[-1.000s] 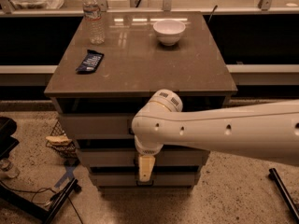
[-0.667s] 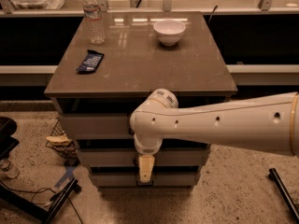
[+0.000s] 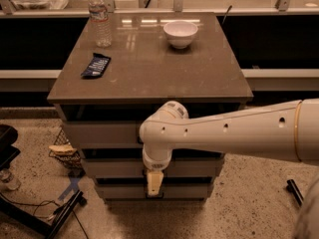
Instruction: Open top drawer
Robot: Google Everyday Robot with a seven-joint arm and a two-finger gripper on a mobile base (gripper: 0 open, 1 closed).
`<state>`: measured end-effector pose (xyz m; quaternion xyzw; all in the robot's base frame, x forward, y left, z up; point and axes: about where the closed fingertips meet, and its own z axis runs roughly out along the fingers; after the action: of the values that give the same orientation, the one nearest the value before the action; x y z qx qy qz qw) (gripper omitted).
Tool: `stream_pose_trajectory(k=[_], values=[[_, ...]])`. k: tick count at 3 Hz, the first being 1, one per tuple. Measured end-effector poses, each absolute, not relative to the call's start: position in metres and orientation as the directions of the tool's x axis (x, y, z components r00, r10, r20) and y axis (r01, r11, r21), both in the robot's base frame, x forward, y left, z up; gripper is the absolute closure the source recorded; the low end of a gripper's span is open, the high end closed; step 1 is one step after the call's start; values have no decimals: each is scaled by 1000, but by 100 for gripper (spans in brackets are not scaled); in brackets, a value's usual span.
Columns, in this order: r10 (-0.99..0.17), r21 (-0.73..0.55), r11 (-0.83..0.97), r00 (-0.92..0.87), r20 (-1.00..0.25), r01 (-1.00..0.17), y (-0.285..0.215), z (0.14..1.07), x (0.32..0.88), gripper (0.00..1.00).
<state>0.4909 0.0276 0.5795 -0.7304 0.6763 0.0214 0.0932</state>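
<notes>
The top drawer [image 3: 99, 134] is the widest light grey front, just under the brown tabletop [image 3: 149, 73] of the cabinet. It looks closed. Its handle is hidden behind my arm. Two narrower grey drawers, the middle drawer [image 3: 109, 168] and the bottom drawer [image 3: 119, 190], sit below it. My white arm [image 3: 229, 133] reaches in from the right across the drawer fronts. My gripper [image 3: 154, 182] hangs down from the wrist, in front of the lower two drawers and below the top drawer.
On the tabletop stand a water bottle [image 3: 99, 18], a white bowl [image 3: 180, 33] and a dark blue snack bar [image 3: 95, 65]. A wire basket [image 3: 65, 151] sits on the floor left of the cabinet. Black stand legs [image 3: 55, 215] and cables lie at the lower left.
My arm's wrist joint has shifted slightly to the left. The gripper stays hanging in front of the lower drawers. The drawers have not moved.
</notes>
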Motion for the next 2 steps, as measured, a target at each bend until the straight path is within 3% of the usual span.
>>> stream_pose_trajectory(k=[2], values=[[-984, -106, -69, 85, -156, -992, 27, 580, 490, 64]])
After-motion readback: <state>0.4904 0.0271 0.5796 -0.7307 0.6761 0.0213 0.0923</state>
